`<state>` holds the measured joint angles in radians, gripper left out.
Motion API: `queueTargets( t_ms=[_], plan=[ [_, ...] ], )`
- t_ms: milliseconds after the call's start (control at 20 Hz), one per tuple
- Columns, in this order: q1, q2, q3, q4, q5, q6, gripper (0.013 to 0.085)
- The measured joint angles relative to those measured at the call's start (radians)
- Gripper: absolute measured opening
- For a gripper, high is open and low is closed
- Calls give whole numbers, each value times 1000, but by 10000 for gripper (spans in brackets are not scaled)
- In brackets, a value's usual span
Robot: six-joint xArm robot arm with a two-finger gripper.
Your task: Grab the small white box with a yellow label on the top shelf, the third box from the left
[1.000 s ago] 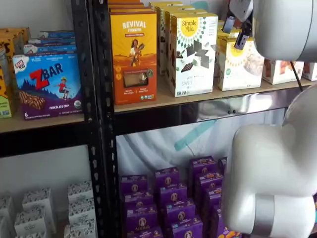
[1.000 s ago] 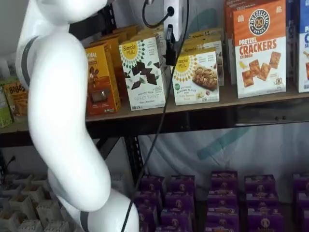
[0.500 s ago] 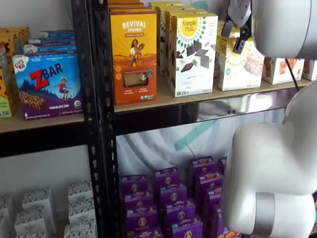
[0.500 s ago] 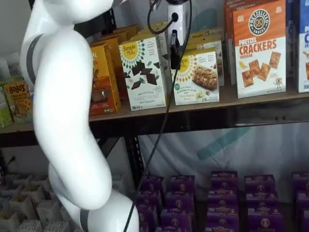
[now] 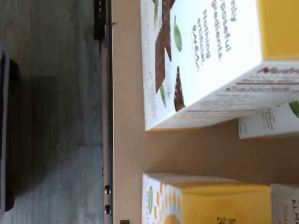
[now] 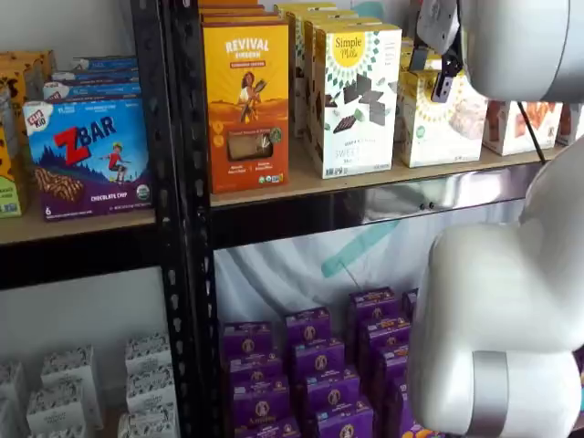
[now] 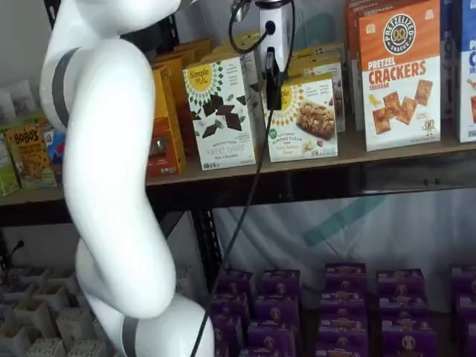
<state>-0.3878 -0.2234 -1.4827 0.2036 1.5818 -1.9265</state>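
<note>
Since a second ago the tool [image 7: 273, 89] has drifted from the gap beside the tall carton toward the small white box [image 7: 305, 119], and the arm's big white link has leaned in with it.

Wrist view: the top shelf [image 5: 128, 140] shows as bare tan board with its dark front rail running alongside. The tall Simple Mills box [image 5: 201, 60] and the small white box [image 5: 205, 200] lie apart, with a strip of open board between their edges.

In a shelf view, the tool [image 6: 443, 78] hangs at about 12 o'clock over the small white box [image 6: 438, 123], which sits at 3 o'clock of the tall Simple Mills box [image 6: 354, 100] on the top shelf [image 6: 365, 205]; the arm hides its right part.

In a shelf view, one black finger [image 7: 273, 82] shows side-on against the small box's left edge, so I cannot tell how far the tool is open, and nothing is seen held. A narrow gap separates the tall Simple Mills box [image 7: 221, 111] from the small one; the pretzel crackers box [image 7: 400, 74] stands clear at 3 o'clock.
</note>
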Motion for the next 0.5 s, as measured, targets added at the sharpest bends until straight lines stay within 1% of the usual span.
queueTargets(
  t_ms=[150,400,500],
  plan=[
    [14,12,-17,-29,14,10,850],
    [40,8,-8,-77,5,27,850],
    [49,14,-16,-95,20,35,850]
  ],
)
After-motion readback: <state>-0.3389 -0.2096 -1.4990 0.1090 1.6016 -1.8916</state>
